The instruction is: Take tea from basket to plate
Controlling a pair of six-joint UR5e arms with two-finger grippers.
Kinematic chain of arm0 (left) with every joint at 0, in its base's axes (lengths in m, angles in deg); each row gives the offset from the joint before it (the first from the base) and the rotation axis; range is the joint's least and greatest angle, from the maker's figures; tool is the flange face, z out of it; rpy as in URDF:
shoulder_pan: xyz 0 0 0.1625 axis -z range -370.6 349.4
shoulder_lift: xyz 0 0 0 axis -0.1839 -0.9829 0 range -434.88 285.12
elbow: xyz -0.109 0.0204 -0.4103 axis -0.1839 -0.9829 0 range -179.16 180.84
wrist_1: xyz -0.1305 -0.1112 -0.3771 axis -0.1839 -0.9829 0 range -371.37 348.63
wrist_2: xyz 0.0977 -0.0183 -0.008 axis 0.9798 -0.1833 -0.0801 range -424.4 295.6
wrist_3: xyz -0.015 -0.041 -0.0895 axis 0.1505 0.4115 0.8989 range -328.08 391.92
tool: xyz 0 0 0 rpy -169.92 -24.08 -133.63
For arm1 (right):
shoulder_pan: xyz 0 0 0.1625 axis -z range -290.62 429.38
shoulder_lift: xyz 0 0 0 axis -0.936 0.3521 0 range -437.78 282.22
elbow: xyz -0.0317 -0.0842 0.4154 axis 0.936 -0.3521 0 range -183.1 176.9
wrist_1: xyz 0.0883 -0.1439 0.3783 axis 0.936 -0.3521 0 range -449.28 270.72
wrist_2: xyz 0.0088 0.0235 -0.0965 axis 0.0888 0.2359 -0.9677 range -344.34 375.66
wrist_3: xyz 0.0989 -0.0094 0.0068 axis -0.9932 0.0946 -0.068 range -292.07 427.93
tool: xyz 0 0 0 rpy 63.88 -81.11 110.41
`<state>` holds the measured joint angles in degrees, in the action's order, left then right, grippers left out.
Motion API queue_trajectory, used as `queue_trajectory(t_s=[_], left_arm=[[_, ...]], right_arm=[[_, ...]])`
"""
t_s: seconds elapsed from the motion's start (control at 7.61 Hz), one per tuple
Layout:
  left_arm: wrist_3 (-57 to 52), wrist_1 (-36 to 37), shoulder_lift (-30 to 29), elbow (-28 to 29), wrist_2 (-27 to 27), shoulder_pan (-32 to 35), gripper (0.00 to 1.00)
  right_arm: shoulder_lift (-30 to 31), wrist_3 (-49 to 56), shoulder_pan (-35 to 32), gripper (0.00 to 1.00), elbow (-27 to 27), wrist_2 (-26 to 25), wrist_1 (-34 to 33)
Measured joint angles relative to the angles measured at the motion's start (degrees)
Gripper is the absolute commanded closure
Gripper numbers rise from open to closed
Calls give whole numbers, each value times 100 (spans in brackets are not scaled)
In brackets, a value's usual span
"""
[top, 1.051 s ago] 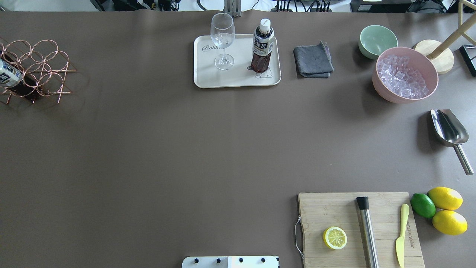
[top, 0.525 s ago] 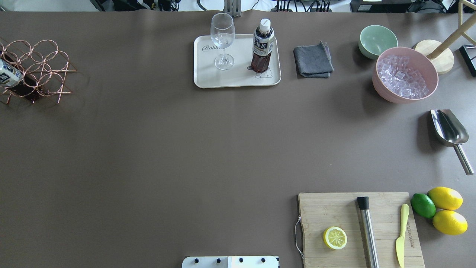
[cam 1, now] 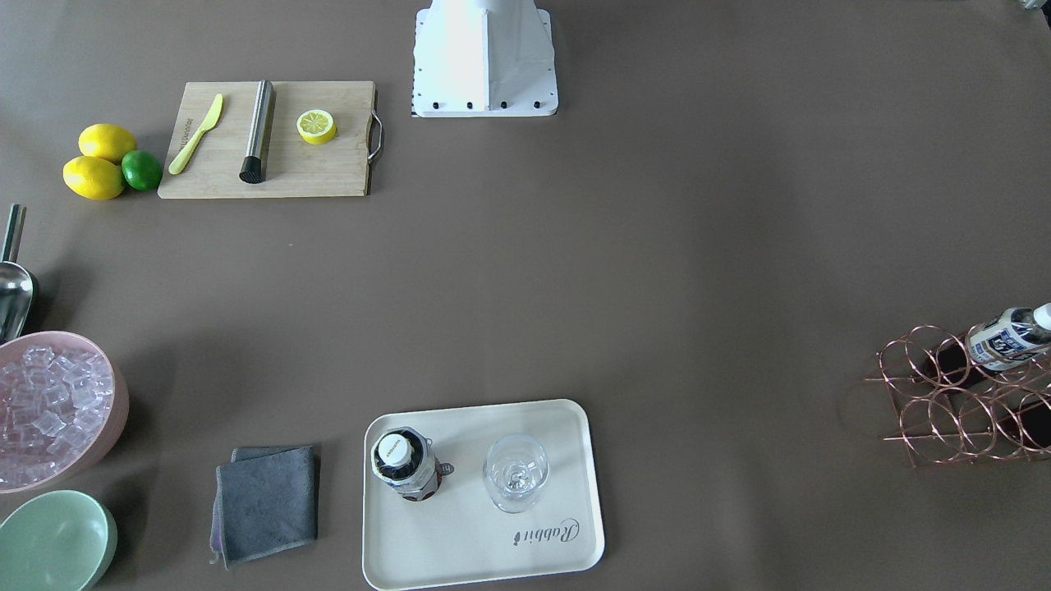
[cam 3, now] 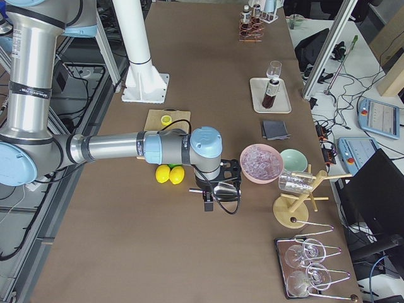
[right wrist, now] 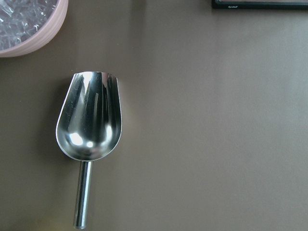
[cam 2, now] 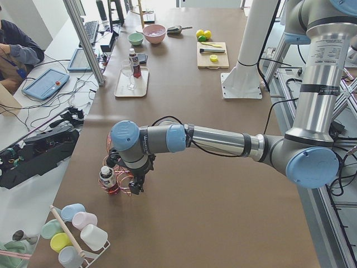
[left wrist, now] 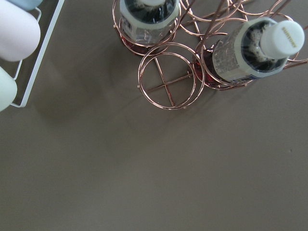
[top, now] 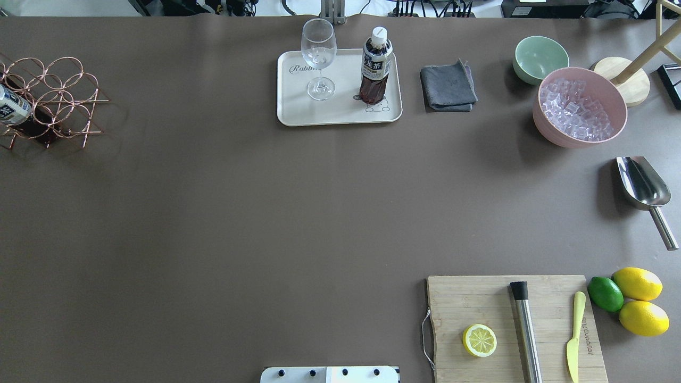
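One tea bottle [top: 375, 66] stands upright on the cream plate [top: 298, 113] at the table's far side, beside a stemmed glass [top: 318, 56]. The copper wire basket [top: 58, 96] sits at the far left edge with a tilted tea bottle [top: 11, 109] in it. Looking down on the basket [left wrist: 168, 77], the left wrist view shows two bottles [left wrist: 255, 50] [left wrist: 150, 17] in its rings. My left gripper [cam 2: 134, 187] hangs next to the basket and shows only in the exterior left view; it is open. My right gripper [cam 3: 207, 203] hovers over a steel scoop [right wrist: 89, 120]; it is open.
A grey cloth [top: 448, 86], a mint bowl [top: 540, 57] and a pink bowl of ice [top: 580, 109] stand right of the plate. A cutting board [top: 511, 324] with a lemon half, muddler and knife lies near right, beside lemons and a lime. A cup rack [left wrist: 19, 43] sits by the basket.
The basket and its tilted bottle stay put; everything else on the table stays where it was.
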<state>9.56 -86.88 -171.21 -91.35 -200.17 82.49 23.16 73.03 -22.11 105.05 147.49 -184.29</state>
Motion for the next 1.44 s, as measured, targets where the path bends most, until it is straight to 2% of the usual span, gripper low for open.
queue_trajectory(t_s=[0.26, 0.53, 0.92, 1.44], left_arm=[[631, -113, 216, 12, -2, -95, 1], [801, -373, 403, 38, -5, -112, 1], [1531, -510, 444, -3, 3, -116, 1], [1704, -741, 448, 13, 51, -133, 1]], right_arm=[[4, 0, -13, 0, 3, -7, 6], [1, 7, -17, 0, -7, -15, 8], [-4, 17, -17, 0, -30, -21, 8], [-5, 14, -17, 0, -32, -30, 8]])
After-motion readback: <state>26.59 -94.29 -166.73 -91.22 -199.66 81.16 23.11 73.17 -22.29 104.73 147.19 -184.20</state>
